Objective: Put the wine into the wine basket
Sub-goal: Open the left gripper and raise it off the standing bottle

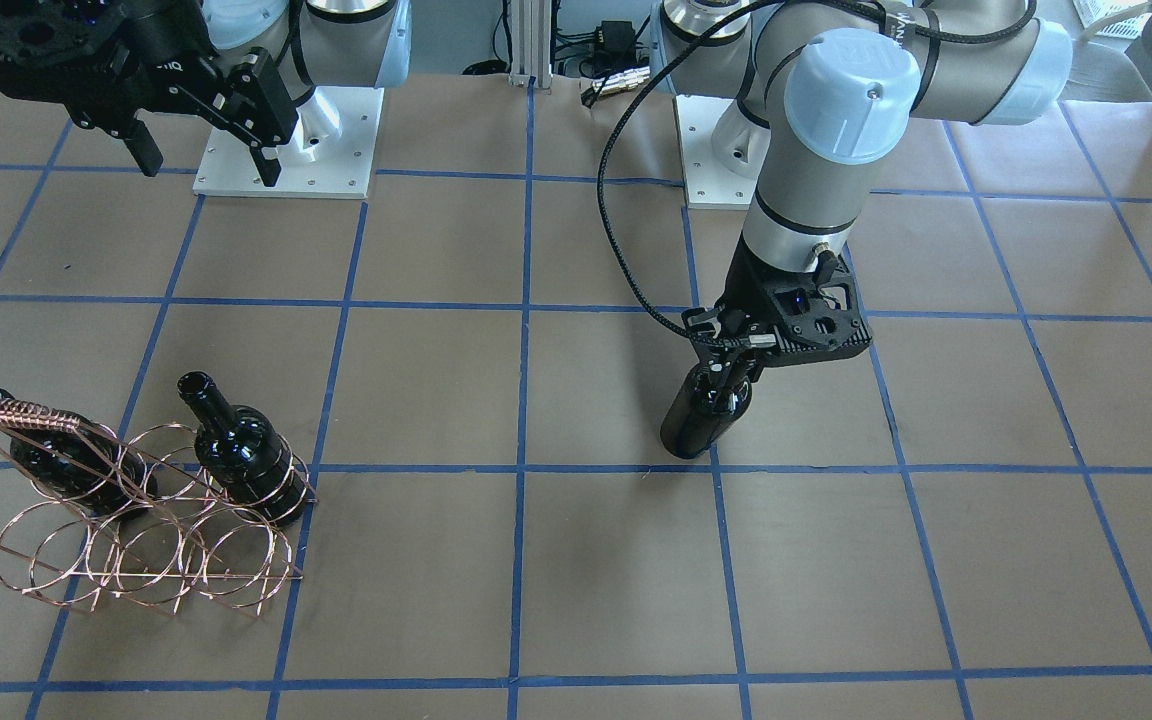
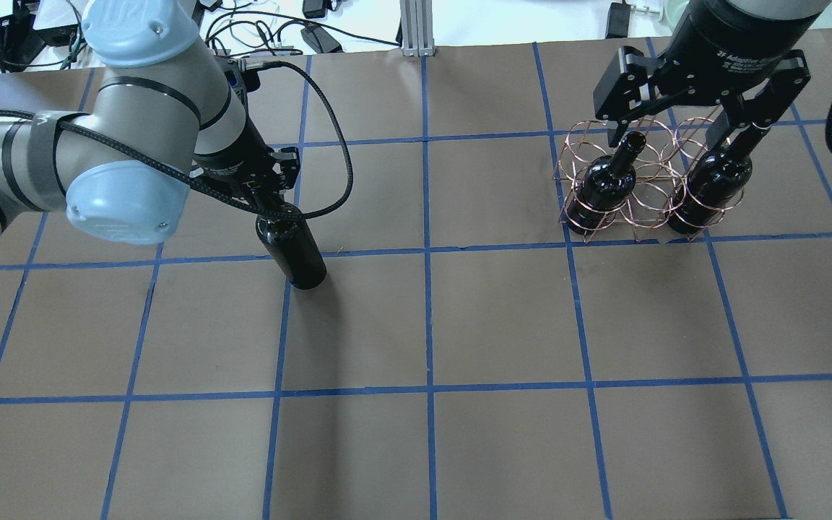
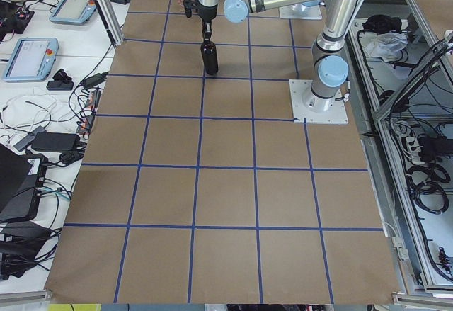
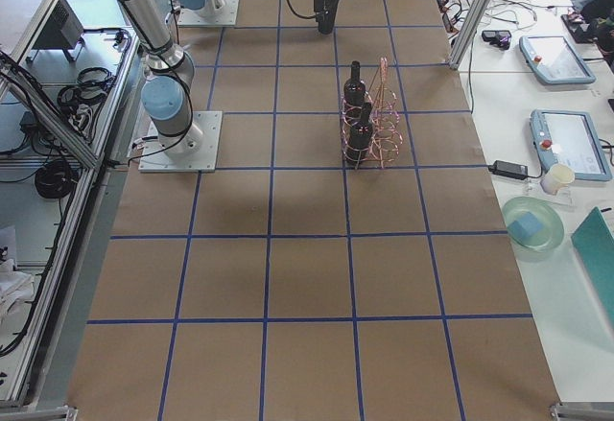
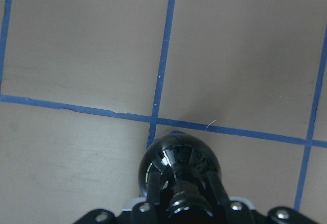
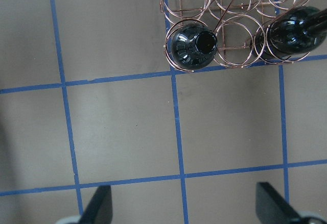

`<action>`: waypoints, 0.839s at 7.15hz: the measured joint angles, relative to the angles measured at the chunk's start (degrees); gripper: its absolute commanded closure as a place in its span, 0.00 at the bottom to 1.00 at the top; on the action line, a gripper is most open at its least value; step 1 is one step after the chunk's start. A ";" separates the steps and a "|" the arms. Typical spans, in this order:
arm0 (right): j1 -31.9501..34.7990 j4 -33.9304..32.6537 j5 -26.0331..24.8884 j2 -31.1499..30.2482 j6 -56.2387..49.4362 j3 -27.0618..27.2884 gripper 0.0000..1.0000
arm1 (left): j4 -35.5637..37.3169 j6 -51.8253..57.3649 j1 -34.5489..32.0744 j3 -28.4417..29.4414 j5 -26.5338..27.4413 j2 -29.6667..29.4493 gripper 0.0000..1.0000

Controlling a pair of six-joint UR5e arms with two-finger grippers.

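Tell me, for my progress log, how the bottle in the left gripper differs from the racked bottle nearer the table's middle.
The held bottle is clamped at its neck by the left gripper; the racked bottle has no gripper on it. The held bottle is out on open table, apart from the wine basket; the racked bottle sits in an end ring. Both are glossy black, unlabelled, upright.

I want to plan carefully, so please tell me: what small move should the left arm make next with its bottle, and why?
Probably let go of the wine bottle where it stands on the table. The left gripper is shut on its neck, far from the wine basket, where two bottles stand with a free ring between them. The open right gripper hangs high near the basket.
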 measured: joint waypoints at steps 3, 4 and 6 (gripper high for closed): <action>0.00 0.00 0.00 0.00 0.00 0.00 0.00 | 0.16 -0.17 -0.08 -0.04 -0.07 -0.11 1.00; 0.00 -0.02 0.00 -0.01 0.02 -0.01 0.00 | 0.15 -0.18 -0.09 -0.04 -0.12 -0.14 1.00; 0.00 -0.30 -0.08 -0.06 0.13 -0.10 0.00 | 0.14 -0.21 -0.09 -0.04 -0.35 -0.36 0.79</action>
